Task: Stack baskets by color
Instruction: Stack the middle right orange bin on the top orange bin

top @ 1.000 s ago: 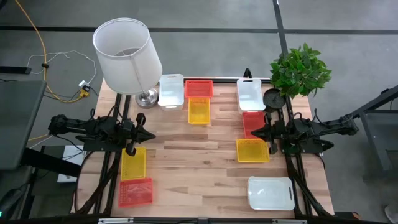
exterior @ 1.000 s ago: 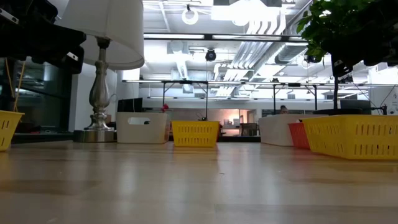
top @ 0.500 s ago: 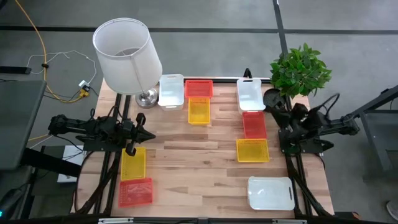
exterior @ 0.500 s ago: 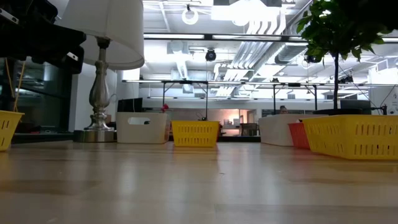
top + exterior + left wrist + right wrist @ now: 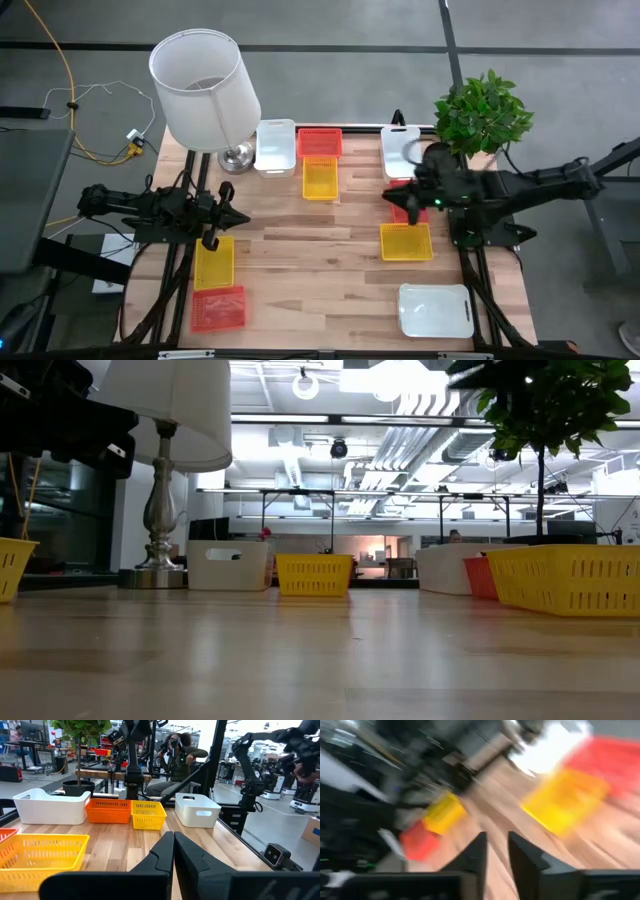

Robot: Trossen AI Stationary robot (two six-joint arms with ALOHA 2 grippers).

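My right gripper [image 5: 392, 198] hovers over the red basket [image 5: 408, 205] beside the yellow basket [image 5: 406, 242] on the table [image 5: 330, 260], fingers slightly apart; I should widen them, straddle one wall, then close

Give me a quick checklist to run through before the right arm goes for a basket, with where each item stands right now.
1. Right gripper over a basket: ok, it is above the red basket beside the yellow basket.
2. Right gripper open enough to grab: not yet, only a narrow gap shows between its fingers in the right wrist view.
3. Right gripper empty: ok, nothing between the fingers.
4. Left gripper out of the way: ok, shut and parked at the table's left side.
5. Any baskets already stacked: not ok, all lie singly.
6. Plant clear of the right arm: cannot tell, they sit close together.
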